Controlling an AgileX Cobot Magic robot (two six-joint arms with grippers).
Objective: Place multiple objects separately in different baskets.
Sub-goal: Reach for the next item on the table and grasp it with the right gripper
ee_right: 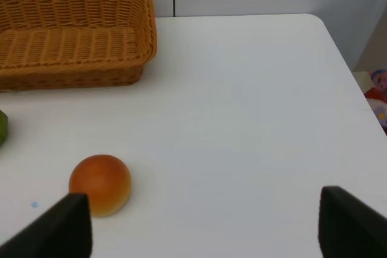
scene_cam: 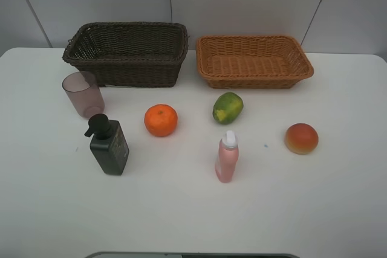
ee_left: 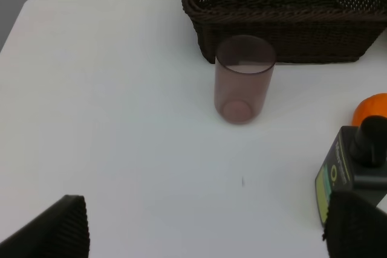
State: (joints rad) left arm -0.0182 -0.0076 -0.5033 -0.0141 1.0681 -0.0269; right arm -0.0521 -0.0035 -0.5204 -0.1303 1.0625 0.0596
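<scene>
Pink bottle (scene_cam: 227,158) and black pump bottle (scene_cam: 109,146) stand upright nearest on the desk (scene_cam: 193,222), with the red-orange fruit (scene_cam: 301,138) off to the right. Both the left gripper (ee_left: 208,231) and right gripper (ee_right: 205,228) hang with jaws released, holding nothing. Further back lie the orange (scene_cam: 161,119) and green-yellow fruit (scene_cam: 227,107), and the mauve cup (scene_cam: 83,93) stands just before the dark brown basket (scene_cam: 139,72). The light tan basket (scene_cam: 254,80) sits beside it, and both look empty. No pick has begun. A sound start would be the right arm taking the red-orange fruit squarely across its middle, since round fruit may roll. The left arm could grasp the cup low on its wall, keeping clear of the pump bottle.
</scene>
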